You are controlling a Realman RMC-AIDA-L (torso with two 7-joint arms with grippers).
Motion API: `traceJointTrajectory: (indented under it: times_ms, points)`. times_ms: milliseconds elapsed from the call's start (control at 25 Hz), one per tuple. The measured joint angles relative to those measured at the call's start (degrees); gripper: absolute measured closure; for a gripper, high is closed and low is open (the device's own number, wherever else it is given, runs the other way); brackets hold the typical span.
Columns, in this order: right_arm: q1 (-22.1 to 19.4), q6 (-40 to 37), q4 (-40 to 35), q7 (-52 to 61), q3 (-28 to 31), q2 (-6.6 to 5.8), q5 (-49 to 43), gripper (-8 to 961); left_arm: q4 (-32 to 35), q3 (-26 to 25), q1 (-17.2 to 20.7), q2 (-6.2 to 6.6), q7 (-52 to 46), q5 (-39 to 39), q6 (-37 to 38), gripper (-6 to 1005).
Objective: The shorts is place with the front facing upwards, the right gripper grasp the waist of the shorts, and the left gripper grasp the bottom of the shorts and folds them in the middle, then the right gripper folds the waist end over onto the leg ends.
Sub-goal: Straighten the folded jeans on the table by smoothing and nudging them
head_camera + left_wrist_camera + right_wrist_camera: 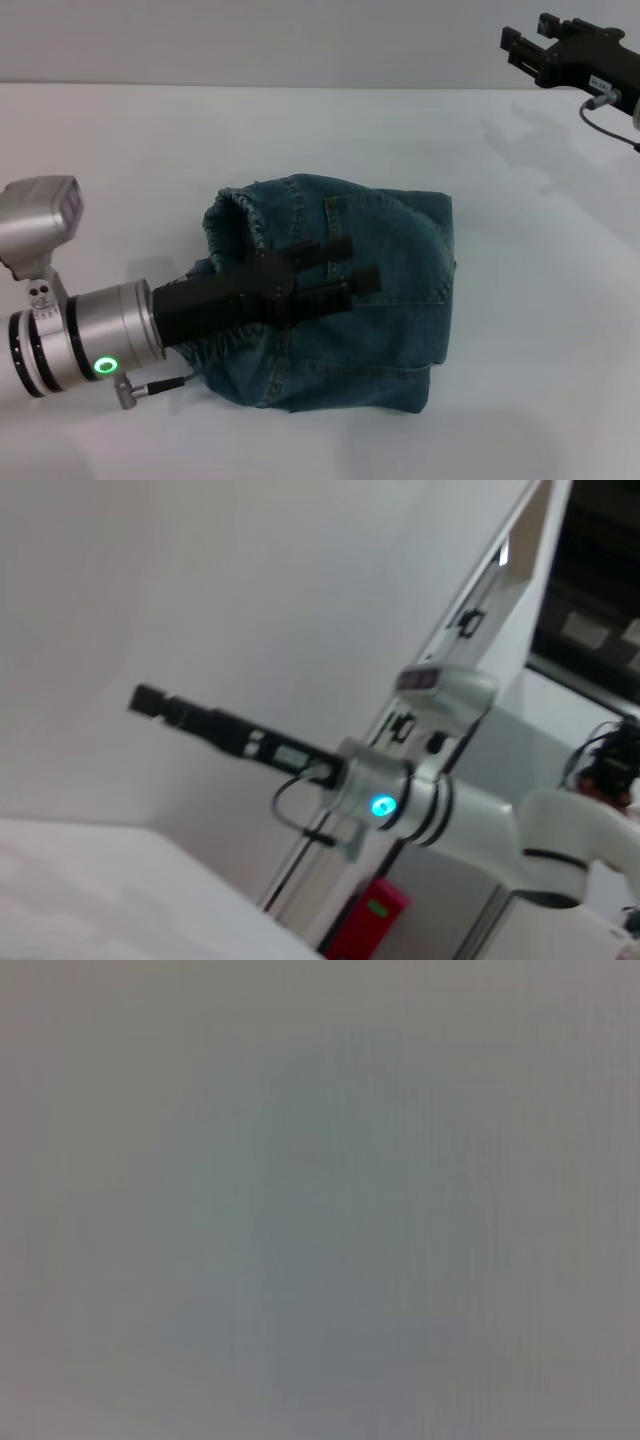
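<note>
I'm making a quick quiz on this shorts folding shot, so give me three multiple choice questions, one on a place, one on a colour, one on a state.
1. Where is the right tool?
A. on the shorts
B. raised at the table's far right, apart from them
C. under the table

2. What colour is the left wrist's ring?
A. green
B. red
C. yellow

3. How do the shorts lie?
A. flat, full length
B. folded into a compact bundle
C. hanging off the edge

Answers: 1 B, it hangs clear of the cloth. 2 A, it glows green. 3 B, the layers are stacked under the left tool.
</note>
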Motion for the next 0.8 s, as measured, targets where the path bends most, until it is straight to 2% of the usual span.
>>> traceJointTrajectory:
  times_ms: [360, 560, 800]
  points:
    - [-0.4, -0.4, 0.6, 0.0, -0.5, 0.06, 0.1, 442, 0.1, 0.2, 0.4, 0.12, 0.2, -0.1, -10.6, 216]
    - [-0.3, -0.8, 1.4, -0.1, -0.6, 0.15, 0.1, 442, 2.5, -0.3, 1.1, 0.17, 0.8, -0.4, -18.0, 216]
    - [-0.2, -1.7, 1.7, -0.1, -0.3, 0.16, 0.1, 442, 4.1, -2.7, 1.5, 0.25, 2.8, -0.6, -21.9, 216]
